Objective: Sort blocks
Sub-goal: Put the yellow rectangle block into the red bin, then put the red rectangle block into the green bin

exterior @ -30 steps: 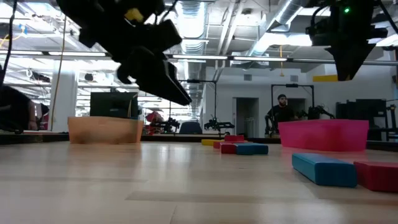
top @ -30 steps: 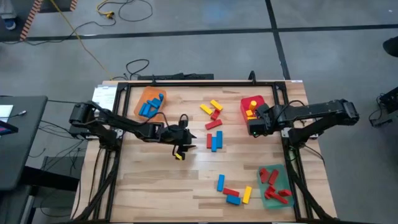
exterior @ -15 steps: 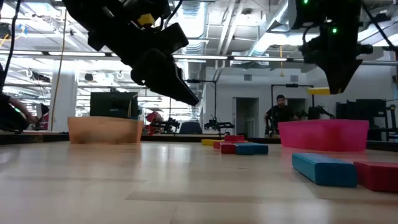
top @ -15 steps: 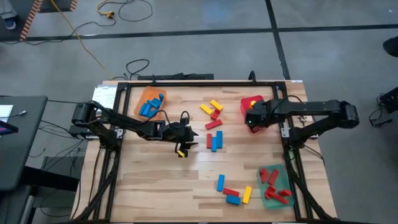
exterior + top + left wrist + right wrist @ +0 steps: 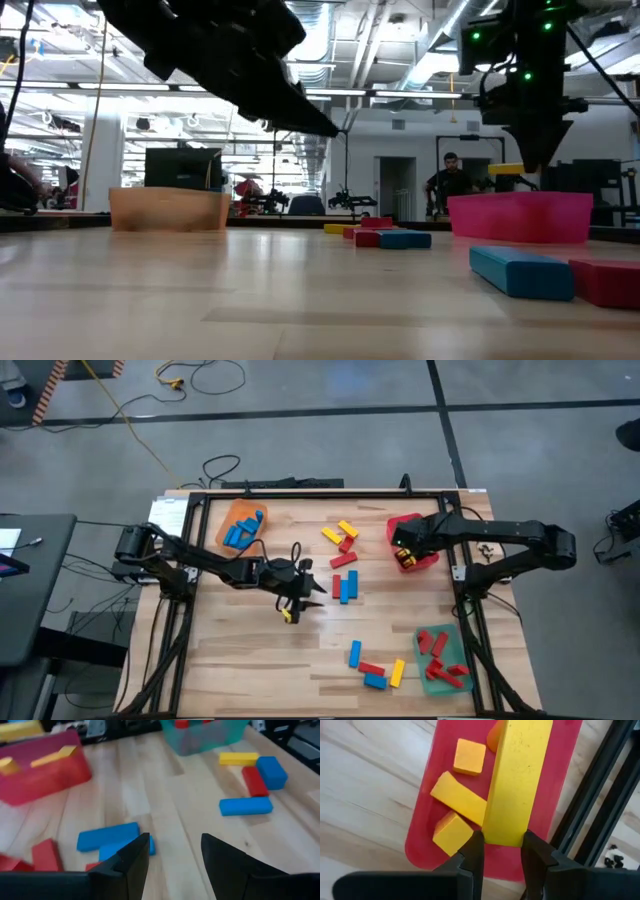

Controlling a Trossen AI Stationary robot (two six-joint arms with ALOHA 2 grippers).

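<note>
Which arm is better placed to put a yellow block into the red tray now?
Right. Its gripper already holds a yellow block above the red tray; the left gripper is open over the table middle.

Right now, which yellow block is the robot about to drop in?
Find the red tray at the table's far right side. The right gripper hangs over it, jaws shut on a long yellow block. The other yellow blocks lie loose in the tray; this one is held.

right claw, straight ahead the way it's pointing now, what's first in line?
Likely the yellow blocks already lying in the red tray. The right claw, shut on a yellow block, points into that tray; the gap is unclear.
</note>
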